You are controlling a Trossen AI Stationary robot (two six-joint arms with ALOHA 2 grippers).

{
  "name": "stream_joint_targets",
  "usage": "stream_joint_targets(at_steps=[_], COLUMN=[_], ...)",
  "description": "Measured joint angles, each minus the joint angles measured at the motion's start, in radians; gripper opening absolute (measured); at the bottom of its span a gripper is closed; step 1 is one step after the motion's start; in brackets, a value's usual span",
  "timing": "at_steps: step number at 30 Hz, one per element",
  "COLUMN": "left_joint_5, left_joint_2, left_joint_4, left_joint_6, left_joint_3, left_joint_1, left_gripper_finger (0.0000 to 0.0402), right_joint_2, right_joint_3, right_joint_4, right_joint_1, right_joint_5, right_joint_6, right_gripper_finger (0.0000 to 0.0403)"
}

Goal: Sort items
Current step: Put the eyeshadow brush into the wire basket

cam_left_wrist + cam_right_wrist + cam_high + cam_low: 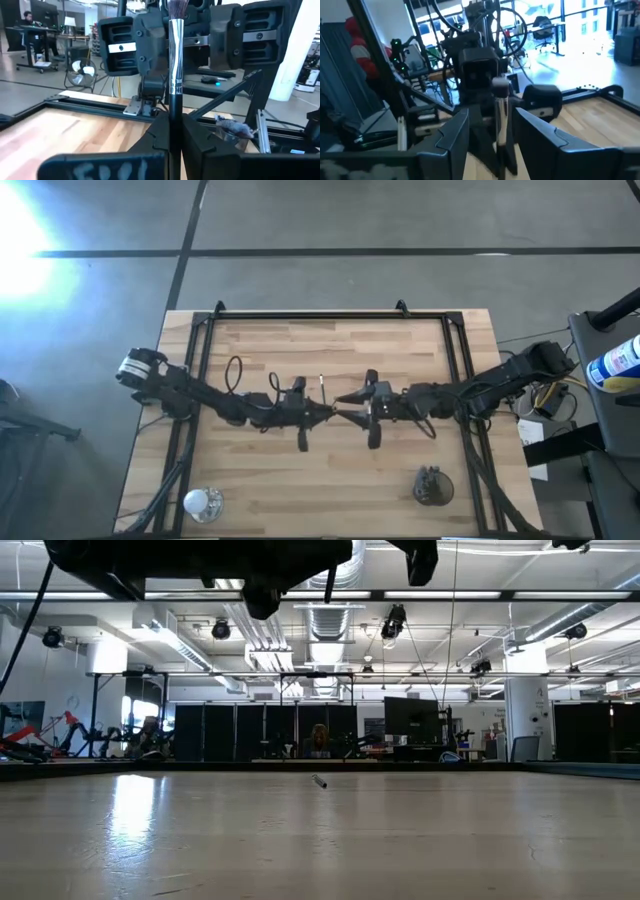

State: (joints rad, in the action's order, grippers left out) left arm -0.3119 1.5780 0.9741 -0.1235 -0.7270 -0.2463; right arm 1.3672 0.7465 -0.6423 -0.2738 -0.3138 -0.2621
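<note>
1. We're mid hand-off above table centre: left gripper [322, 413] and right gripper [348, 413] meet tip to tip.
2. Left jaws clamped on a brush [175, 75], held upright, bristles up.
3. Right jaws parted, fingers either side of the brush, not gripping.
4. One more item [322, 384] lies on the table [400, 470] just beyond; dark cup [433, 486] and silver cup [201, 502] stand at the near edge.
5. Next, we judge: right closes on the brush, left lets go.
</note>
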Motion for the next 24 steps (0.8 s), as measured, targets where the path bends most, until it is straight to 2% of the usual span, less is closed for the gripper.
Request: stream_joint_targets(at_steps=[8, 11, 15, 17, 20, 24], left_joint_5=[0.015, 0.015, 0.019, 0.024, 0.013, 0.0], left_joint_2=[0.0, 0.0, 0.0, 0.0, 0.0, -0.005], left_joint_4=[-0.012, -0.017, -0.033, -0.037, -0.044, -0.077], left_joint_6=[0.023, 0.021, 0.007, -0.004, -0.035, -0.078], left_joint_3=[-0.014, -0.013, -0.014, -0.014, -0.013, -0.013], left_joint_1=[0.015, 0.018, 0.021, 0.023, 0.026, 0.026], left_gripper_finger=[0.0018, 0.0018, 0.0018, 0.0019, 0.0042, 0.0094], right_joint_2=[0.049, 0.055, 0.053, 0.052, 0.036, -0.039], right_joint_3=[0.051, 0.063, 0.067, 0.067, 0.067, 0.085], right_joint_4=[0.002, 0.004, 0.008, 0.017, 0.059, 0.217], right_joint_1=[0.031, 0.03, 0.023, 0.019, 0.001, -0.044], right_joint_5=[-0.001, -0.001, -0.004, -0.009, -0.049, -0.111], right_joint_6=[0.043, 0.071, 0.088, 0.085, 0.084, 0.07], right_gripper_finger=[0.0123, 0.0091, 0.0026, 0.002, 0.0016, 0.0014])
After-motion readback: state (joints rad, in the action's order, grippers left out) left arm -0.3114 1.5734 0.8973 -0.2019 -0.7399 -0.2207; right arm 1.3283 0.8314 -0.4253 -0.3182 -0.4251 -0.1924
